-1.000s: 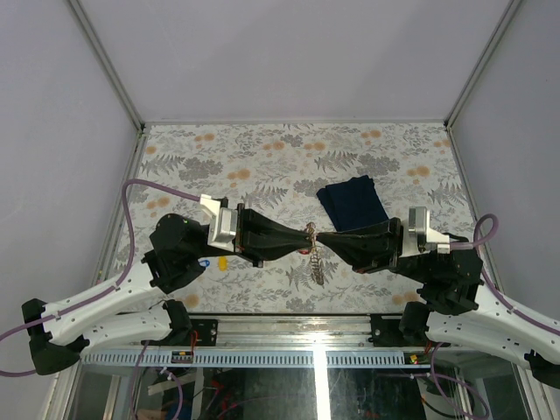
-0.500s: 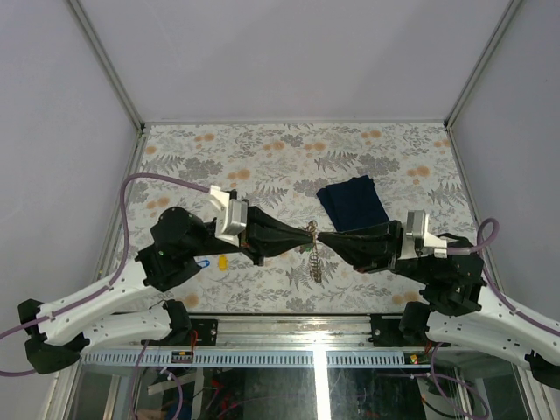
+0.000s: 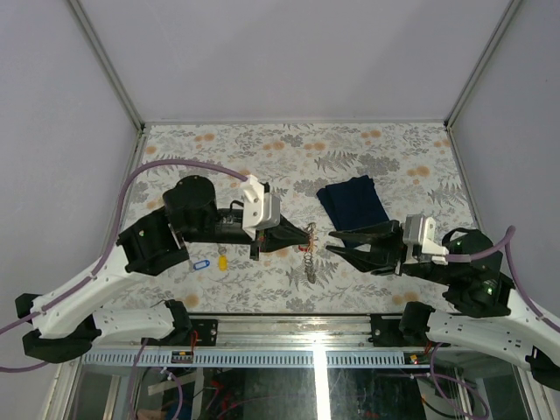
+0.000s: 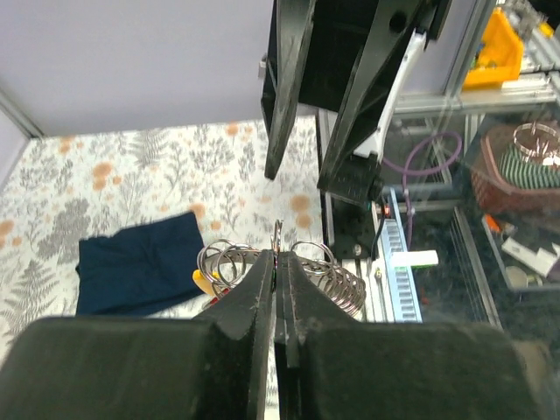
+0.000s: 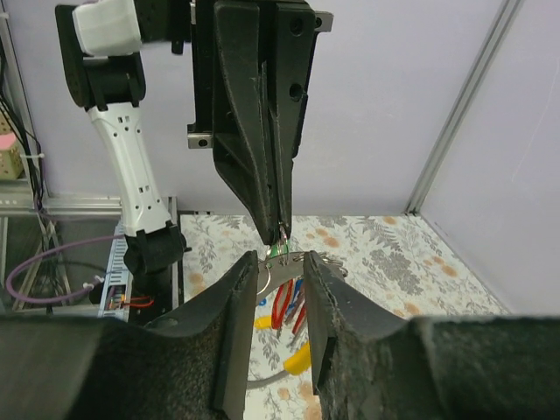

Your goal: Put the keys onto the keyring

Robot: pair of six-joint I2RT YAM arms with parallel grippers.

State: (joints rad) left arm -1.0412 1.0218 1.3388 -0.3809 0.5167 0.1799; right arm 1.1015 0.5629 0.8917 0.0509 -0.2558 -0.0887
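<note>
1. Navy cloth [image 3: 353,202]: folded, lying flat on table cover, right of centre in top view; lower left in left wrist view.
2. Floral table cover [image 3: 219,149]: grey leaves, orange blooms.
3. Pale wall panels [image 3: 289,52], metal corner post [image 3: 107,63].
4. Yellow bin [image 4: 497,42]: upper right, left wrist view.
5. White slotted duct [image 3: 262,357]: bottom edge, top view.

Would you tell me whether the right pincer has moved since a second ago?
Yes: the right pincer opened and backed rightward from the keyring, along the navy cloth.

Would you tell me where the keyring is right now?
In the top view the keyring hangs near the centre from the shut left gripper, just left of the open right gripper, with the navy cloth beyond it.
</note>
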